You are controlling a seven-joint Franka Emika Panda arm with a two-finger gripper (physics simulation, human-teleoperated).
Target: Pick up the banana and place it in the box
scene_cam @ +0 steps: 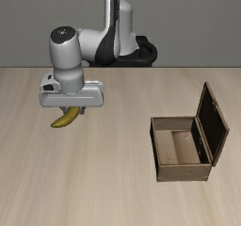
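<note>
**Banana under the tool, box standing open**

The banana [62, 120] lies directly beneath the tool [71, 106], toward the exterior view's left of the pale wooden counter [113, 192]. Its curved yellow body pokes out below and a little to the left of the tool's wide grey housing, which hides its upper end. From this angle I cannot tell whether the tool is clamped on the fruit or merely poised over it. I also cannot tell whether the banana rests on the counter or hangs just clear of it.

The box [179, 171], dark brown wood, stands well apart on the exterior view's right. Its lid [216, 126] is swung up and back, so the inside is open from above.

The banana should be light and fairly firm, though easily bruised by a hard squeeze. Its skin is likely smooth and a little slippery, and the curve gives few flat faces to press on. The safest hold is probably across the thick middle, pinching the two narrow sides with moderate pressure. A hold near one tip would likely let it pivot or droop during the carry. Since so much of it sticks out to one side, an off-centre hold seems possible. The carry across to the box calls for a steady pace. The descent must stay clear of the raised lid, with the fruit laid along the box's longer side.
</note>
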